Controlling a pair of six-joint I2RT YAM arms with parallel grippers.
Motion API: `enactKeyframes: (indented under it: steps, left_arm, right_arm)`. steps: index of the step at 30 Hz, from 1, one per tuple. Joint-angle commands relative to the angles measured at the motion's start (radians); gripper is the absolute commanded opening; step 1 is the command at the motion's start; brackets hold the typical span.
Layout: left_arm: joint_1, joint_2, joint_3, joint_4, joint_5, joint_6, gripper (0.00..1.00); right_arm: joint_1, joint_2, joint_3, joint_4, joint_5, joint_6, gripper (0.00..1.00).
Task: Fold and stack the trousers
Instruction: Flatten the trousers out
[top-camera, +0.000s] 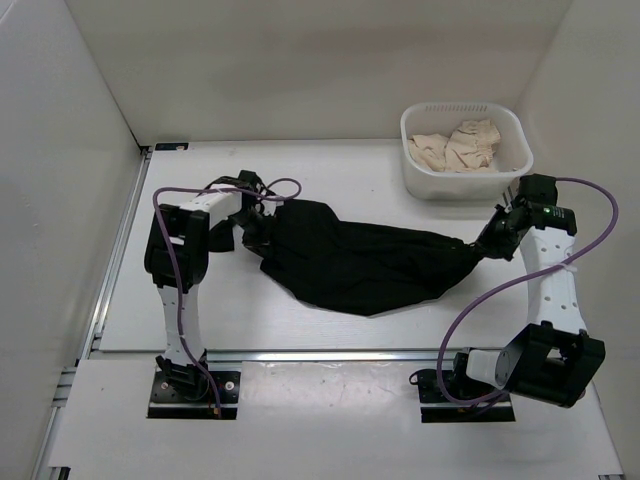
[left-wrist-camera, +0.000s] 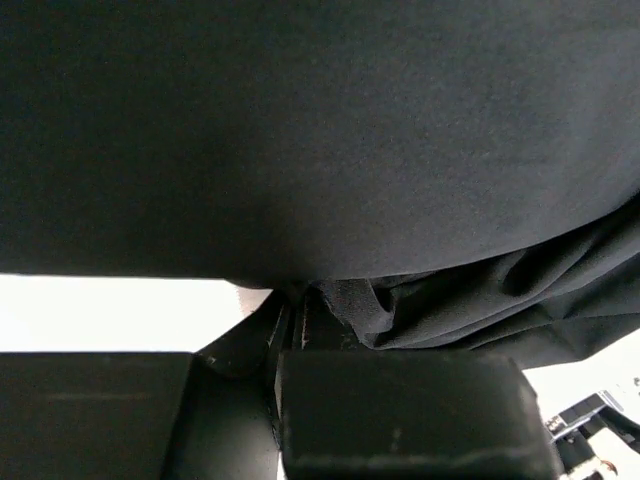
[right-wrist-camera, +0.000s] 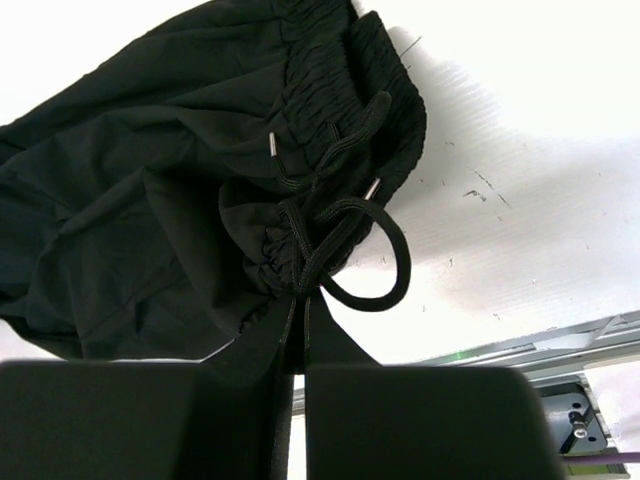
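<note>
1. The trousers (top-camera: 350, 265) lie stretched across the table (top-camera: 200, 310), with the left gripper (top-camera: 258, 228) clenched on 1 end and the right gripper (top-camera: 478, 246) clenched on the waistband
2. They look soft, light and limp, and likely to sag and slip, so the elastic waistband and hems seem the surest holds
3. Only the right wrist view shows the loose drawstring (right-wrist-camera: 385, 250); only the top view shows the basket (top-camera: 450, 188) of beige cloth (top-camera: 458, 145)

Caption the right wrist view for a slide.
Right tool shut on the black trousers at the waist, drawstring looping out over the white table.
</note>
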Motion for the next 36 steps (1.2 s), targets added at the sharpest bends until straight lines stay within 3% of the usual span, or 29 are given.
enactKeyframes:
  steps: [1, 4, 6, 9, 12, 14, 17, 21, 23, 25, 26, 28, 30, 31, 36]
  left_arm:
    - [0.046, -0.052, 0.051, -0.018, -0.012, 0.008, 0.14]
    - [0.177, -0.139, 0.155, -0.092, -0.130, 0.008, 0.14]
    - [0.257, -0.171, 0.340, -0.156, -0.164, 0.008, 0.14]
    - [0.363, -0.171, 0.647, -0.297, -0.318, 0.008, 0.14]
    - [0.382, -0.200, 0.730, -0.353, -0.501, 0.008, 0.14]
    - [0.382, -0.290, 0.648, -0.338, -0.558, 0.008, 0.14]
    - [0.391, -0.425, 0.407, -0.327, -0.587, 0.008, 0.14]
    - [0.400, -0.553, 0.032, -0.327, -0.610, 0.008, 0.14]
    - [0.400, -0.605, -0.084, -0.327, -0.610, 0.008, 0.14]
    - [0.411, -0.631, -0.246, -0.327, -0.583, 0.008, 0.34]
    - [0.411, -0.654, -0.297, -0.327, -0.567, 0.008, 0.51]
    - [0.420, -0.677, -0.412, -0.327, -0.505, 0.008, 0.80]
    - [0.468, -0.732, -0.454, -0.327, -0.475, 0.008, 0.95]
    - [0.489, -0.753, -0.463, -0.312, -0.475, 0.008, 1.00]
    - [0.658, -0.845, -0.440, -0.210, -0.524, 0.008, 1.00]
  right_arm:
    - [-0.003, -0.011, 0.023, 0.040, -0.013, 0.002, 0.00]
    - [-0.003, 0.044, 0.079, 0.082, -0.074, 0.011, 0.00]
    - [-0.003, 0.125, 0.156, 0.105, -0.099, 0.011, 0.00]
    - [-0.003, 0.268, 0.435, 0.064, -0.134, 0.002, 0.00]
    - [-0.003, 0.332, 0.659, 0.044, -0.160, 0.002, 0.00]
    - [-0.003, 0.332, 0.676, 0.044, -0.171, 0.022, 0.00]
    - [-0.003, 0.247, 0.516, 0.068, -0.192, 0.031, 0.00]
    - [-0.003, 0.101, 0.136, 0.134, -0.206, 0.052, 0.00]
    - [-0.003, 0.037, -0.045, 0.143, -0.153, 0.063, 0.00]
    - [-0.003, -0.008, -0.136, 0.143, -0.101, 0.075, 0.00]
    - [-0.012, -0.008, -0.172, 0.143, -0.037, 0.089, 0.13]
    - [-0.041, -0.022, -0.250, 0.143, 0.010, 0.098, 0.55]
    - [-0.063, -0.031, -0.279, 0.153, -0.001, 0.117, 0.69]
    - [-0.063, -0.031, -0.301, 0.182, -0.010, 0.126, 0.72]
    - [-0.063, -0.050, -0.373, 0.249, -0.070, 0.201, 0.74]
